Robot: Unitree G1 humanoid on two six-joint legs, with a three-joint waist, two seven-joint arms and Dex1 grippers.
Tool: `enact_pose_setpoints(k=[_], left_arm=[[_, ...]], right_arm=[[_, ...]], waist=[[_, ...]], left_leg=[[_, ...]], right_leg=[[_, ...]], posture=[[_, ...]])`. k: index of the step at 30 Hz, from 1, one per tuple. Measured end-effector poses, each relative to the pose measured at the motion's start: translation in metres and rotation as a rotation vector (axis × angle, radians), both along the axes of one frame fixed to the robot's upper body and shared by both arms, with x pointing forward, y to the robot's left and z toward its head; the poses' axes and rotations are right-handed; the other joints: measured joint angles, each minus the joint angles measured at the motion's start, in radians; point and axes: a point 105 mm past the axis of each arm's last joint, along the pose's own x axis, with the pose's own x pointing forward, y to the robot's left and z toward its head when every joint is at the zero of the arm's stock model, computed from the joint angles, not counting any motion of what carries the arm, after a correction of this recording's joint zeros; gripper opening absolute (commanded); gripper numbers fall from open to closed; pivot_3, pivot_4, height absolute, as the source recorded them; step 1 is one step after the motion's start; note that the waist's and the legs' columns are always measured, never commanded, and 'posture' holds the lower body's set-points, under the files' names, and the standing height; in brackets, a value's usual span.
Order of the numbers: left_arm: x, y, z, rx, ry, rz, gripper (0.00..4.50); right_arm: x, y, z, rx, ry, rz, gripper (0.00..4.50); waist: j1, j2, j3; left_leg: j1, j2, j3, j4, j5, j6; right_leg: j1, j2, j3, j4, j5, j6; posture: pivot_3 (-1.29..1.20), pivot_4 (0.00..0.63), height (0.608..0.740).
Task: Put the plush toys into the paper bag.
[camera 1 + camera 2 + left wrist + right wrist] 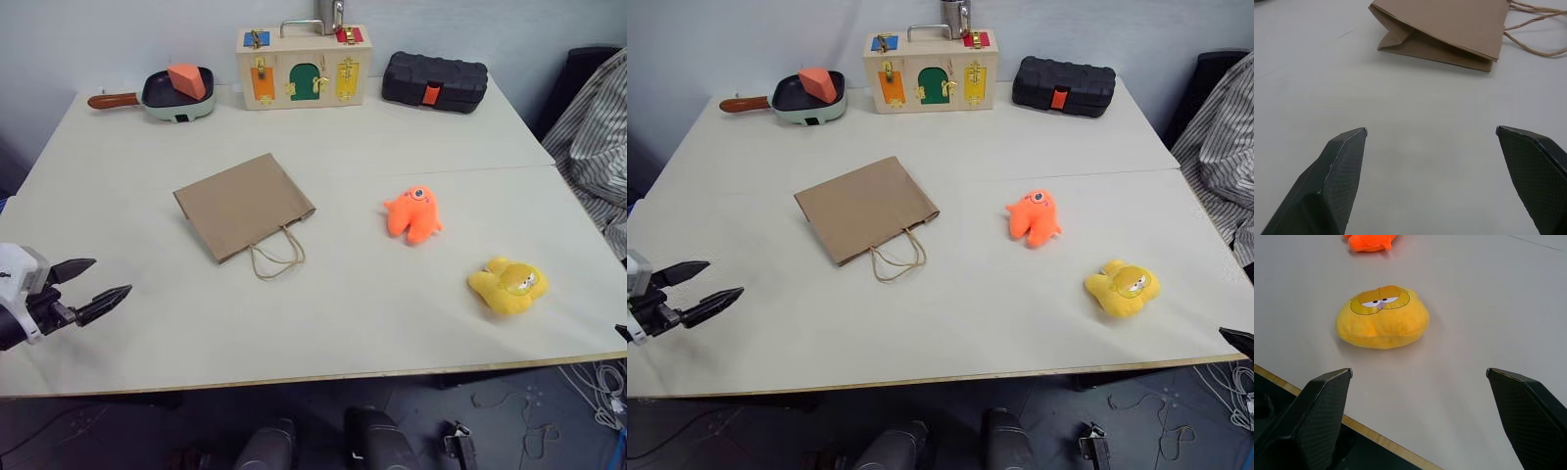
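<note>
With both sets of fingers spread wide and empty, the left gripper (90,283) is facing the flat-lying paper bag (244,205) mid-table while the right gripper (1418,377) is lining up on the yellow toy (1382,317) near the table's (343,323) front edge, the orange toy (413,213) lying between.

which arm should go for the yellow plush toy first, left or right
Right, probably. The open right gripper already faces the yellow plush toy near the table's right front edge, with nothing held. The left gripper, also open, sits at the far left, nearer the flat paper bag.

Robot test lab, pale worktable (323,333) against bare wall, latch-board box (304,67), loose floor cables (598,392)
</note>
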Motion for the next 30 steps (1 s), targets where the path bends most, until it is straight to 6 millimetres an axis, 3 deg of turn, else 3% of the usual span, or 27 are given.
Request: enact_pose_setpoints(k=[14,18,22,24,25,30], left_arm=[[-0.005,0.000,-0.006,0.014,-0.001,0.027,4.43],[0.002,-0.005,-0.003,0.021,-0.014,0.011,4.43],[0.009,-0.009,0.001,0.034,-0.021,-0.017,4.43],[0.013,-0.011,0.005,0.039,-0.026,-0.031,4.43],[0.015,-0.011,0.005,0.040,-0.022,-0.035,4.43],[0.025,-0.024,0.010,0.041,-0.031,-0.102,4.43]], right_arm=[[0.017,-0.002,0.001,-0.028,-0.034,0.014,4.50],[0.024,-0.002,0.012,-0.007,-0.101,-0.009,4.50],[0.019,0.001,0.005,-0.014,-0.089,-0.006,4.50],[0.013,-0.001,-0.004,-0.006,-0.062,-0.029,4.50],[0.010,-0.002,-0.008,0.000,-0.055,-0.038,4.50],[0.000,0.003,-0.006,-0.012,-0.046,-0.029,4.50]], waist=[[-0.001,0.001,0.000],[-0.001,0.001,0.000],[0.002,0.001,0.000],[-0.005,0.002,0.000],[-0.010,0.005,0.001],[-0.038,0.009,0.001]], left_leg=[[0.000,0.000,0.000,0.000,0.000,0.000],[0.000,0.000,0.000,0.000,0.000,0.000],[-0.001,-0.001,-0.003,-0.001,0.000,0.000],[-0.003,-0.005,-0.013,-0.001,0.002,0.001],[-0.004,-0.010,-0.030,-0.002,0.005,0.000],[-0.006,-0.042,-0.080,-0.002,0.019,0.003]], right_leg=[[0.000,0.000,0.000,0.000,0.000,0.000],[0.000,0.000,0.000,0.001,0.000,0.000],[0.001,-0.001,-0.003,0.000,0.000,0.000],[0.007,-0.005,-0.012,0.000,0.000,0.000],[0.018,-0.013,-0.028,-0.003,-0.001,0.000],[0.035,-0.051,-0.077,-0.002,-0.014,0.005]], posture=[[0.00,0.150,0.740],[0.00,0.150,0.740],[0.00,0.150,0.740],[0.00,0.150,0.740],[0.00,0.150,0.740],[0.00,0.150,0.740]])
